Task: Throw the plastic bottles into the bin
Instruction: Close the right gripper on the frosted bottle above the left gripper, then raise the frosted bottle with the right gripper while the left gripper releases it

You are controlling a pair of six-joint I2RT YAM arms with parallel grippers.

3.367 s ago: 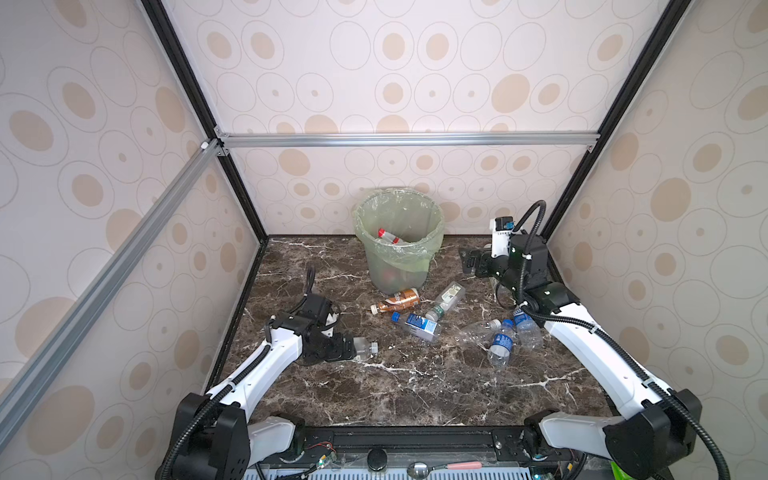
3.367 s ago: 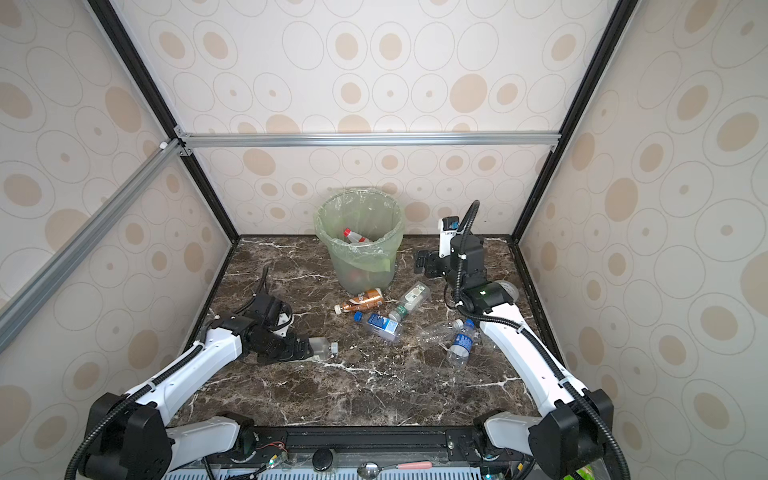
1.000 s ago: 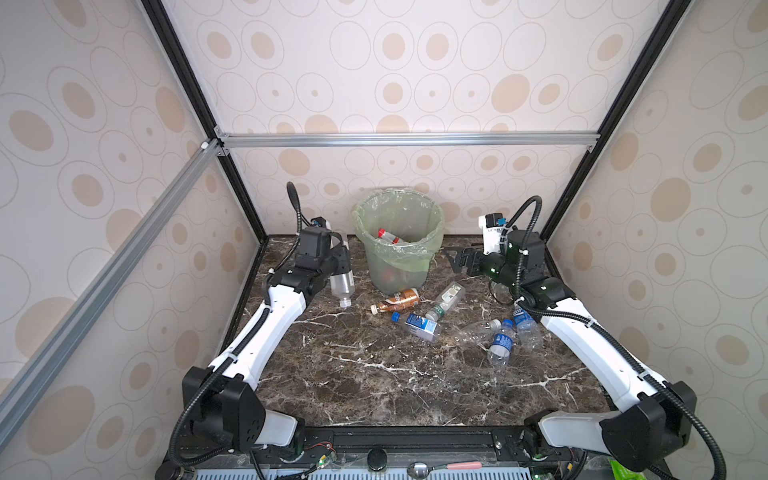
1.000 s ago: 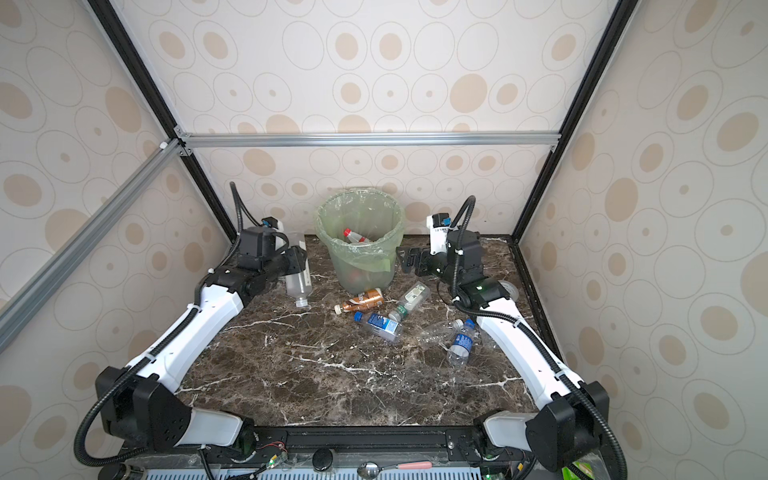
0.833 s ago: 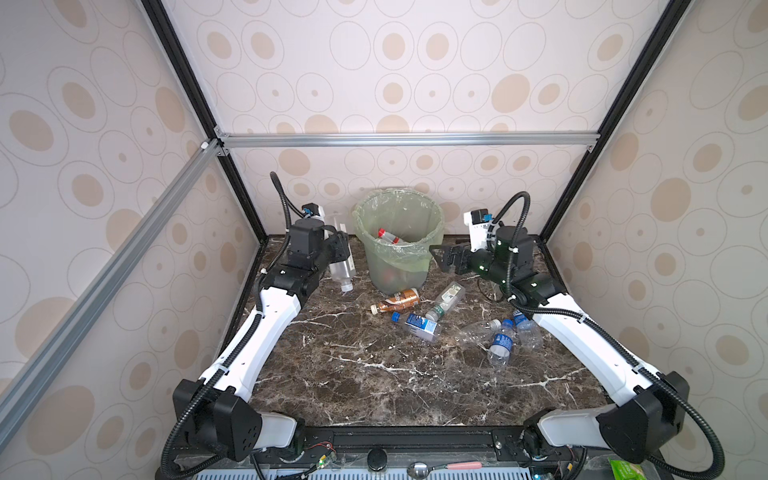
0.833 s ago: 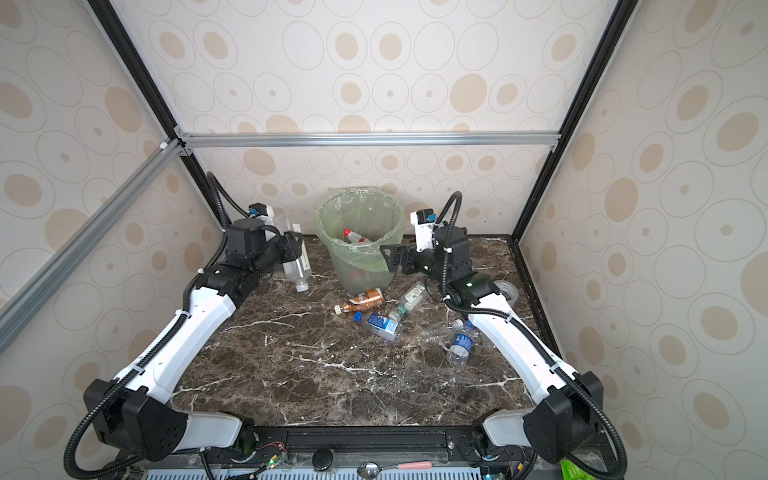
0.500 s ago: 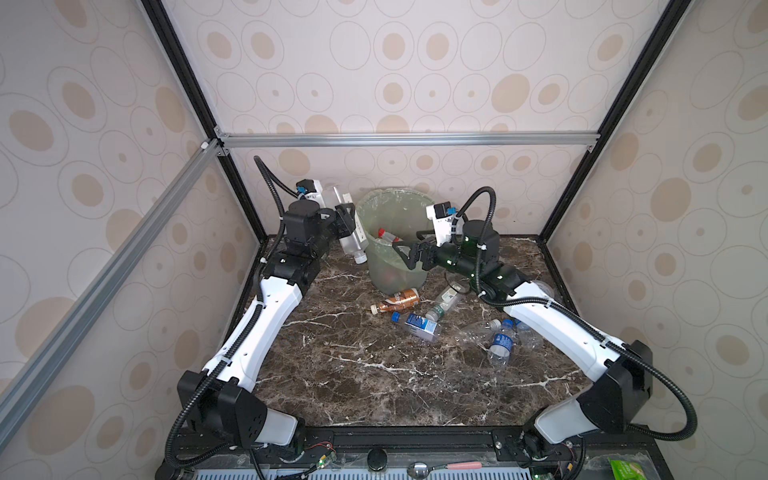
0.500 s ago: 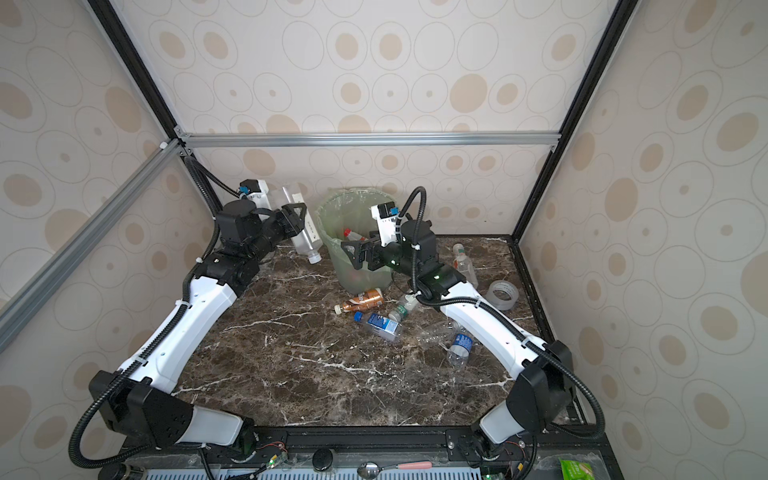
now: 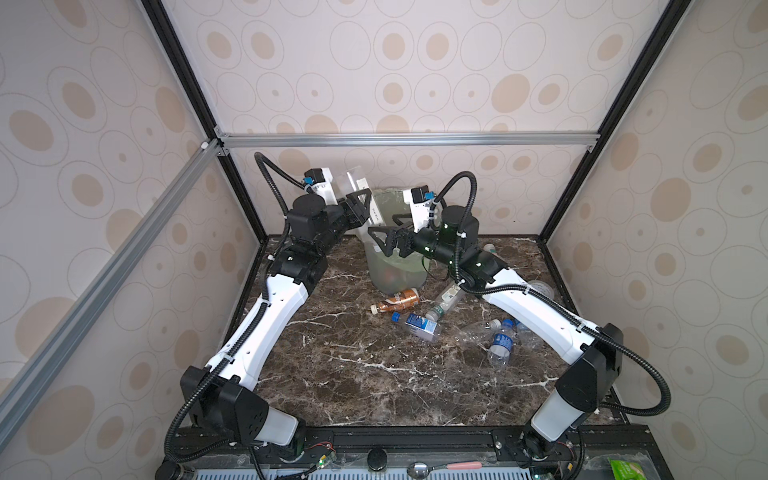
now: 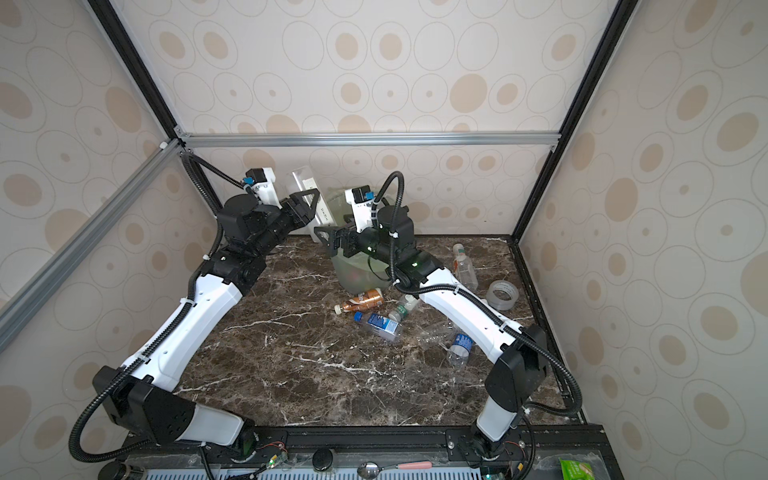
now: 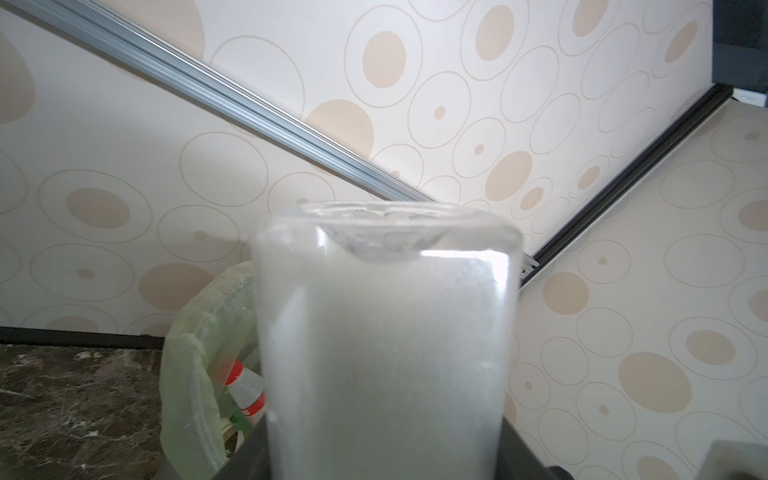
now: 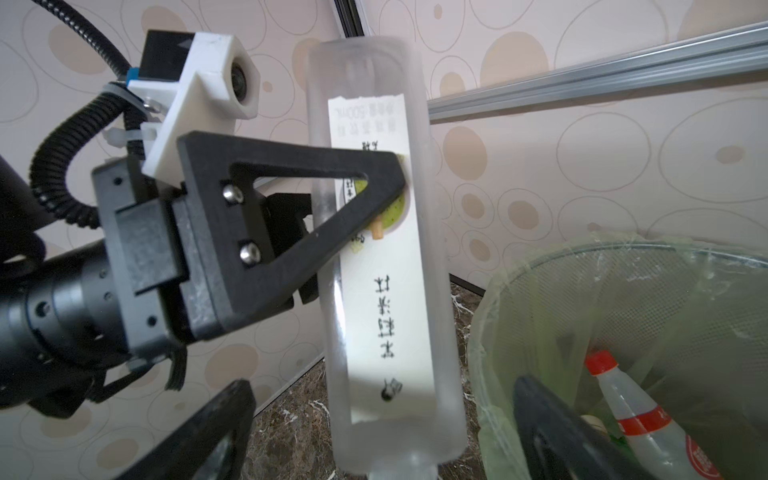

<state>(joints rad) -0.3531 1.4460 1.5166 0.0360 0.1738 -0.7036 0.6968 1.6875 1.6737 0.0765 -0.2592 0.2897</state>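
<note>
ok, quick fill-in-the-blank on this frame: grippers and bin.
1. The left gripper grips a clear bottle with a ___ label.
2. The right gripper is ___ and holds nothing.
3. Inside the bin lies a white bottle with a ___ cap.

Missing words: white; open; red.

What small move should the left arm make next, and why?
Probably shift the left claw toward the bin until its bottle hangs over the opening: the bottle is gripped, but it is beside the rim, not above it.
</note>
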